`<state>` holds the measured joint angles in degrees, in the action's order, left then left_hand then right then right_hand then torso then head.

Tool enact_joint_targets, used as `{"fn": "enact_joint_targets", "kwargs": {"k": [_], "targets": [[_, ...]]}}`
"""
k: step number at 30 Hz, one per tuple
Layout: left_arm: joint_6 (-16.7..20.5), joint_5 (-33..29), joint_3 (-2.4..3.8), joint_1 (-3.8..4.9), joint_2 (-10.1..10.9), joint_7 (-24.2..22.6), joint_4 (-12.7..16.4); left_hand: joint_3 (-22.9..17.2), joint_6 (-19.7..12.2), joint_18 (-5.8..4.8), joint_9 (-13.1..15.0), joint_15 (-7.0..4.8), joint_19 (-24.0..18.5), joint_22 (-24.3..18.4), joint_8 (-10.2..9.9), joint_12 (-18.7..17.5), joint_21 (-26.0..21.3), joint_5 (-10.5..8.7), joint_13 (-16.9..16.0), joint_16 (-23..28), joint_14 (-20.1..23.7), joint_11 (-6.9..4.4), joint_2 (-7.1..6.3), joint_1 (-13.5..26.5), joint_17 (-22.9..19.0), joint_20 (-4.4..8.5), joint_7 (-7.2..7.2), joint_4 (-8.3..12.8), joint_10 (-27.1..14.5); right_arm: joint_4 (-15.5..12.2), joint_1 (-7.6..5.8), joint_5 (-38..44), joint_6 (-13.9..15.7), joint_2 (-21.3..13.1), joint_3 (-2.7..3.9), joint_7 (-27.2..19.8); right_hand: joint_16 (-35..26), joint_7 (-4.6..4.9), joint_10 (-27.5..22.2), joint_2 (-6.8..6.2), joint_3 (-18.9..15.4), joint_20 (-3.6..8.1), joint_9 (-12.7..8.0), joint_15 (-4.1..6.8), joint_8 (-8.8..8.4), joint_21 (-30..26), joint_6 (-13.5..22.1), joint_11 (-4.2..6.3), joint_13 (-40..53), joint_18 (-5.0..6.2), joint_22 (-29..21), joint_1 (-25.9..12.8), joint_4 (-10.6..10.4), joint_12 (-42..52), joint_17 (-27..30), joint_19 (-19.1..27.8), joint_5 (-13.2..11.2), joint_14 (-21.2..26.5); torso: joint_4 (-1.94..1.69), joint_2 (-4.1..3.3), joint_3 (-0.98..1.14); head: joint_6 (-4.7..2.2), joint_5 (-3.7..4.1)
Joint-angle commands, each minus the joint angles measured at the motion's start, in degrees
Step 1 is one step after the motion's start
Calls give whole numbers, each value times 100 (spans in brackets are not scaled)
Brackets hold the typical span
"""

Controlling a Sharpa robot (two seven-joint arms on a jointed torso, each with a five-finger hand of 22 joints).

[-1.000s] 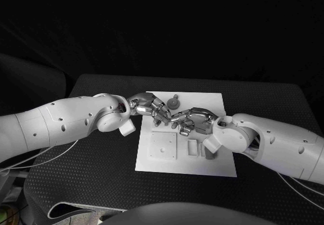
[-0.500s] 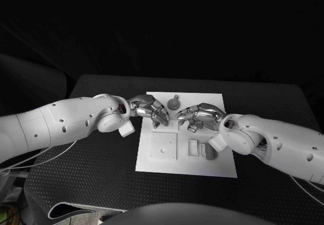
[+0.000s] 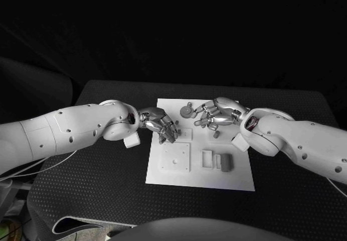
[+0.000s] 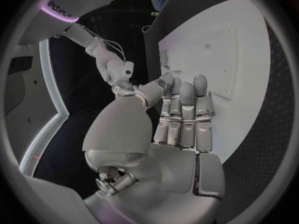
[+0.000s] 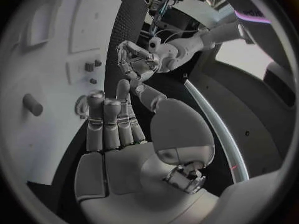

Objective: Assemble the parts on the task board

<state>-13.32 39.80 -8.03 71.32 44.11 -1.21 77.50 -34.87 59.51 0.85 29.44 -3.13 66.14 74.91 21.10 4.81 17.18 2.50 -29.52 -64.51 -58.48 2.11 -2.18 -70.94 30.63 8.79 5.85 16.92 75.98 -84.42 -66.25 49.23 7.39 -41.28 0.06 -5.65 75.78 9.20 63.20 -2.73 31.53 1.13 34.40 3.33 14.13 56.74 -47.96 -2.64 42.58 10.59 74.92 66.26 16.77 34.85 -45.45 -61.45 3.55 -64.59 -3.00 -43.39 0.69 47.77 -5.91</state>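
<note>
Left hand (image 3: 160,125): fingers curled, likely holding a small part, over task board (image 3: 166,173). Right hand (image 3: 219,113): curled loosely, empty. Gear part (image 3: 187,111), bar parts (image 3: 217,160) loose; assembly judged barely begun.

Robot lab: black table (image 3: 289,201), dark surroundings.

Scene dim overall; room behind the desk (image 3: 87,191) is black. The task board (image 3: 217,175) is the brightest surface, evenly lit from above, with only soft, faint shadows beside the small parts on it. Sharp glints on the metal of the left hand (image 3: 160,125) and right hand (image 3: 217,113). Head view reasonably sharp. Both wrist views are fisheye circles in dark frames: the board's edges bend, and detail smears toward the rim. A bright light strip (image 4: 44,129) curves beyond the board.
</note>
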Motion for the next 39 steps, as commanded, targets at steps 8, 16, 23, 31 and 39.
{"fn": "enact_joint_targets", "kwargs": {"k": [8,16,23,31,39], "targets": [[-778,632,4,0,-88,507,22,-103,31,104,61,-51,40,130,35,5,63,43,-5,-39,-25,-6,15,37,24,34,-18,-8,89,-199,-221,3269,-258,212,3,-477,-18,-110,-231,-99,23,-5,-24,103,-80,2,65,80,176,441,101,241,9,286,-4,-10,14,-2,-2,-5,-7,22,21],[-931,635,4,1,-111,557,32,-161,66,89,263,-97,72,128,70,54,180,920,-42,-79,-82,-51,-103,314,73,83,-51,-9,195,-292,-260,4087,-414,359,-3,-404,-48,-82,-602,-252,169,-40,-131,-12,-159,-2,227,-51,-461,441,110,401,6,-439,-14,102,15,78,-8,0,-6,59,20],[-952,635,5,2,-120,522,51,-153,82,88,419,-127,102,125,94,103,249,1262,-122,-96,-126,-80,-141,449,101,113,-73,-9,240,-283,-326,4448,-758,524,-121,-275,-33,-87,-294,-272,179,-61,-219,-41,-142,49,257,-71,-981,441,104,431,6,-883,-26,115,12,79,5,0,-9,62,30],[-967,635,6,2,-149,515,82,-164,91,87,512,-145,116,121,101,131,281,1387,-171,-110,-158,-96,-154,499,122,129,-87,-9,258,-217,-357,4553,-1037,740,-279,-198,-35,-91,-195,-262,156,-69,-240,-21,-125,52,245,-49,-1025,441,97,396,2,-891,-25,110,11,75,-3,-2,-7,68,52],[-990,635,7,2,-193,512,88,-167,91,88,526,-148,120,121,101,135,287,1395,-179,-114,-164,-99,-156,502,126,133,-88,-8,259,-125,-360,4390,-1084,951,-402,-240,-37,-77,-155,-245,135,-73,-254,-11,-112,52,234,-40,-1050,441,91,341,-2,-899,-23,102,11,71,-14,-2,-11,82,67]]}}
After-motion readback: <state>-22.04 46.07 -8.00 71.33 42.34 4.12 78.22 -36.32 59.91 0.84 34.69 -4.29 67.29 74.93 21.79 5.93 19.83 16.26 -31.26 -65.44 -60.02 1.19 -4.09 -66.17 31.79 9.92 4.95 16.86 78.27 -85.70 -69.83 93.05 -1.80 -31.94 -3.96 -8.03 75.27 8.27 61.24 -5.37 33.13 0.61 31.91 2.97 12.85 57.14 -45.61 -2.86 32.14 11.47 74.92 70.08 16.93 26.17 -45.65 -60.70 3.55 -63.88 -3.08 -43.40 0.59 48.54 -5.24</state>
